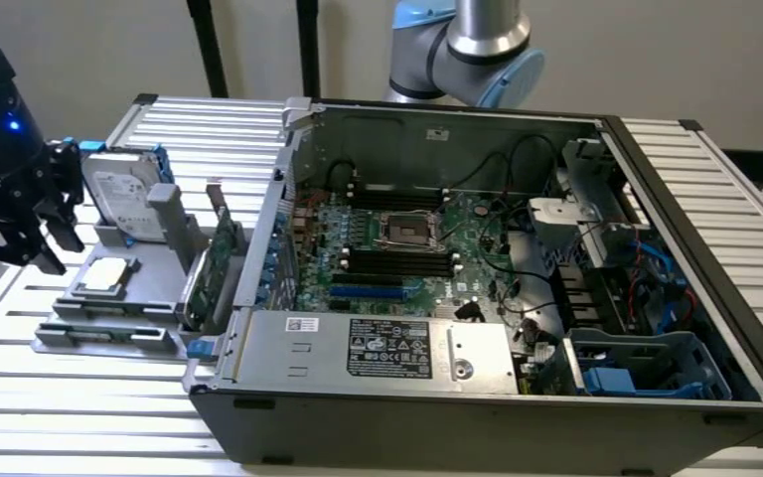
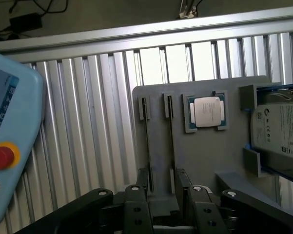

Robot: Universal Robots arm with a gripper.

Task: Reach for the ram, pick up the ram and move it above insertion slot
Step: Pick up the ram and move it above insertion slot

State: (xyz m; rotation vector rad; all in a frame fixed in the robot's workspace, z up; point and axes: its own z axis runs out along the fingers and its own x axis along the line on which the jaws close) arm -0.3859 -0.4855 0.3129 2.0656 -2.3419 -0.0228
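Two thin dark strips, the ram (image 2: 147,146) seen edge-on, stand in narrow slots of a grey holder (image 2: 205,161). My gripper (image 2: 163,209) hangs open above the near end of these slots, its black fingers (image 2: 136,207) to either side and nothing between them. In the exterior view the gripper (image 1: 24,248) is at the far left, above and just beside the holder (image 1: 143,268). The ram slots (image 1: 103,333) lie low at the holder's front end. The motherboard (image 1: 395,248) with its black insertion slots (image 1: 388,263) lies inside the open computer case (image 1: 488,397).
On the holder are a CPU (image 2: 208,110), a hard drive (image 2: 283,126) and an upright green expansion card (image 1: 219,263). A teach pendant (image 2: 9,122) with a red button lies on the slatted aluminium table (image 2: 97,122). The arm's upper joints (image 1: 475,50) rise behind the case.
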